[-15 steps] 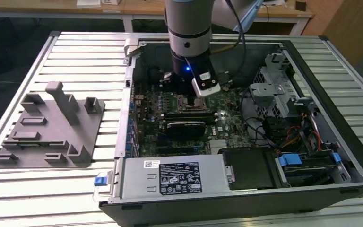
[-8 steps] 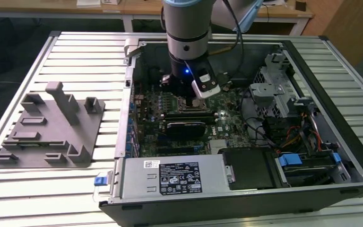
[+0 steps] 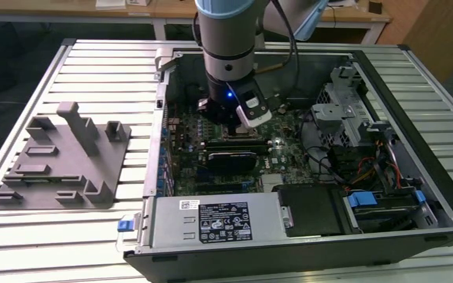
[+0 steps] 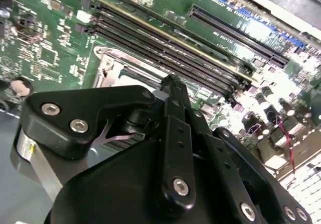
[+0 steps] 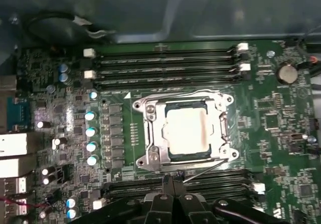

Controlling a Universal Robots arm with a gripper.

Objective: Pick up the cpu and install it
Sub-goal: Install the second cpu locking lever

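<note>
Exterior view: arm [image 3: 228,53] descends from top centre of frame into the open PC case [image 3: 415,194], wrist low over the motherboard [image 3: 289,156]. Case walls ring the board on all sides. Drive cage [image 3: 348,109] stands at the exterior view's right, PSU [image 3: 219,221] at lower centre. Room for moving is mainly straight up. Grey fixture [image 3: 61,162] with upright posts sits on the slatted table [image 3: 77,65] at frame left, well apart from the case.

First wrist view: cpu [image 5: 187,129] lies in the socket [image 5: 186,131] at frame centre, silver top up, edges square w/ the metal frame around it. Load frame lies down flat, a thin lever [image 5: 203,172] running diagonally at its lower right. RAM slots [image 5: 165,66] run across above the socket, more below it. Row of capacitors [image 5: 91,138] lines up at centre left.

Gripper [image 5: 169,179] shows at bottom centre of the first wrist view, fingertips drawn together to a narrow point, nothing seen between them, just beside the socket's lower edge and apart from the cpu. Second wrist view: gripper [image 4: 169,79] linkage fills lower frame, fingertips close together over the socket corner, board w/ slots beyond at upper right.
</note>
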